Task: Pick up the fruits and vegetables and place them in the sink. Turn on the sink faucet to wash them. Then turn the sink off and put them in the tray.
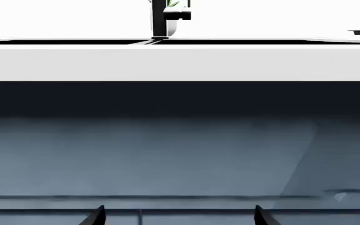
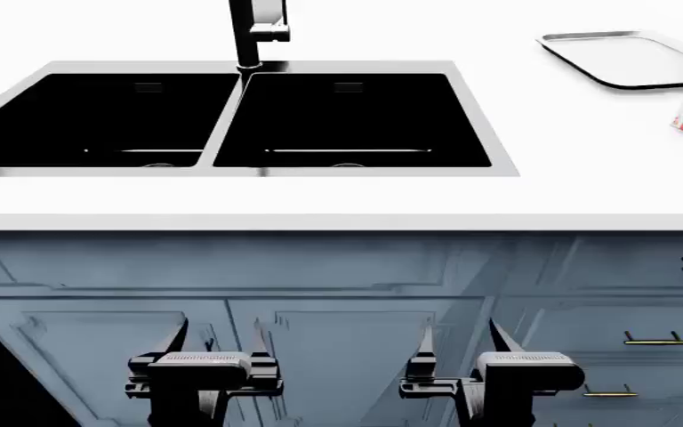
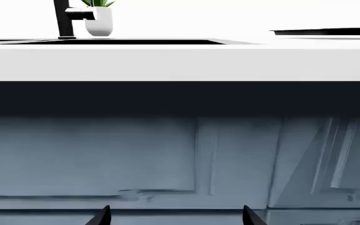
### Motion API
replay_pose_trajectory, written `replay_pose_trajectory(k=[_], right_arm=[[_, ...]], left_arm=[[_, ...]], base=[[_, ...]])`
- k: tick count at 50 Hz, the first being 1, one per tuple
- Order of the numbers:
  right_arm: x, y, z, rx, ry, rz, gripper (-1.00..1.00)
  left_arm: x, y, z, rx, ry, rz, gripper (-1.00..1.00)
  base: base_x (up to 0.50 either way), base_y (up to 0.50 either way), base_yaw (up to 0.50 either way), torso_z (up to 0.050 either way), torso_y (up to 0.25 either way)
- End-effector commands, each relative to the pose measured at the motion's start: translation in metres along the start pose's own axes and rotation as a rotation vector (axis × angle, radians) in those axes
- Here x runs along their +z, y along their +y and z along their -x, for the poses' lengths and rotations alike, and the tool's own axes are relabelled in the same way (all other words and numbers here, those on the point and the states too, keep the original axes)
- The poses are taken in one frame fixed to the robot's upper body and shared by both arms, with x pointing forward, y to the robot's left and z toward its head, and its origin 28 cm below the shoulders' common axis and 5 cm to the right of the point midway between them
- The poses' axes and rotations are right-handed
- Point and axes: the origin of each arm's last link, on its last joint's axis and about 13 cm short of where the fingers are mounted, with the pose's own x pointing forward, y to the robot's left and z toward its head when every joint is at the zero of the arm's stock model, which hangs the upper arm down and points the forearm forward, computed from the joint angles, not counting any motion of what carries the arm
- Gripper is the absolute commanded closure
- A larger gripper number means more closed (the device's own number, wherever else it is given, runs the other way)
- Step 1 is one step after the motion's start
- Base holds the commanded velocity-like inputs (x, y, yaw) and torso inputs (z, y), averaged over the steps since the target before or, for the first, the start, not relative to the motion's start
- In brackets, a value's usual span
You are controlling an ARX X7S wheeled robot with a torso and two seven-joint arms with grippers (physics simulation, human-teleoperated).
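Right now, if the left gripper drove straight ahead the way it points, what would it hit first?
Probably the blue cabinet front under the white counter; the left gripper sits below counter height, so not the sink.

Glossy black sink (image 2: pixel 354 124) with thin steel rim, matt white counter (image 2: pixel 317 196), silvery metal tray (image 2: pixel 579 49).

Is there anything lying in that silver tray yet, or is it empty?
Empty, as far as shown. In the head view the tray shows only bare metal inside its rim, though its right end is cut off by the picture edge.

Faucet (image 2: pixel 253 31) behind sink (image 2: pixel 229 116); tray (image 2: pixel 626 58) right.
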Motion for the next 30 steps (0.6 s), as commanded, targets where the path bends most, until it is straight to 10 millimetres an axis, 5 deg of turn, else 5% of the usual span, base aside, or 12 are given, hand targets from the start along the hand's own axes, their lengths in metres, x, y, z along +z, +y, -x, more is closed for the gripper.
replay_pose_trajectory(k=[1, 8, 17, 30], right_arm=[[0.001, 0.001, 0.001, 0.0, -0.028, 0.019, -1.0], [0.02, -0.002, 0.009, -0.007, -0.123, 0.06, -1.0], [0.04, -0.007, 0.015, -0.028, -0.183, 0.101, -1.0], [0.079, 0.003, 0.021, 0.024, -0.387, 0.158, -1.0]], left_arm=[[-0.001, -0.002, 0.002, -0.021, -0.042, -0.027, -1.0], [0.006, -0.012, 0.014, -0.134, -0.053, 0.023, -1.0], [0.034, -0.002, 0.006, -0.084, -0.093, -0.007, -1.0], [0.076, -0.003, 0.007, -0.103, -0.207, -0.022, -1.0]], base=[[0.0, 0.0, 0.0, 0.0, 0.0], [0.0, 0.0, 0.0, 0.0, 0.0], [0.0, 0.0, 0.0, 0.05, 0.0], [0.0, 0.5, 0.0, 0.05, 0.0]])
